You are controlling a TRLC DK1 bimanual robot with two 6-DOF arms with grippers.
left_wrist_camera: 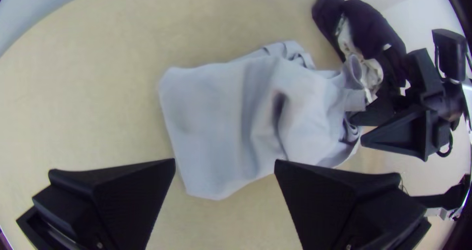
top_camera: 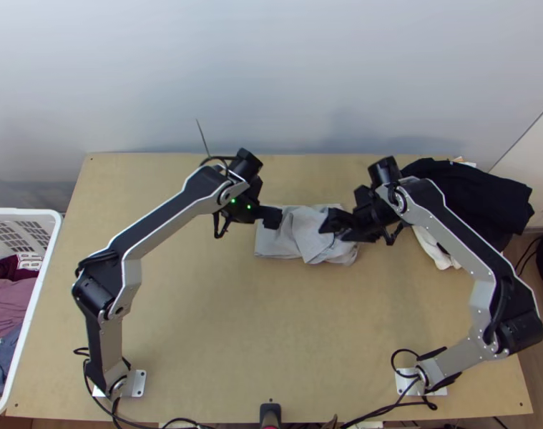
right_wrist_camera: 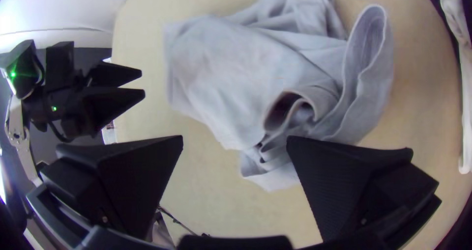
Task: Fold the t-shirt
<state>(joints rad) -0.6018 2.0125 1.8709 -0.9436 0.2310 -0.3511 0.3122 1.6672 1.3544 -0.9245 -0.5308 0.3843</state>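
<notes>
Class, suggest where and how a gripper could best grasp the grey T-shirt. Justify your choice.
Probably by the loose raised fold at the bunched right end of the T-shirt. The right gripper could come from above, one finger each side: the fold stands up there, while the left end lies flatter, offering less to pinch.

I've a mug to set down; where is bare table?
Widest: nearer than the t-shirt, between the left arm and right arm. Another: the table's far left corner, beyond the left arm. Crowded: around the left gripper, right gripper and far-right dark clothes.
</notes>
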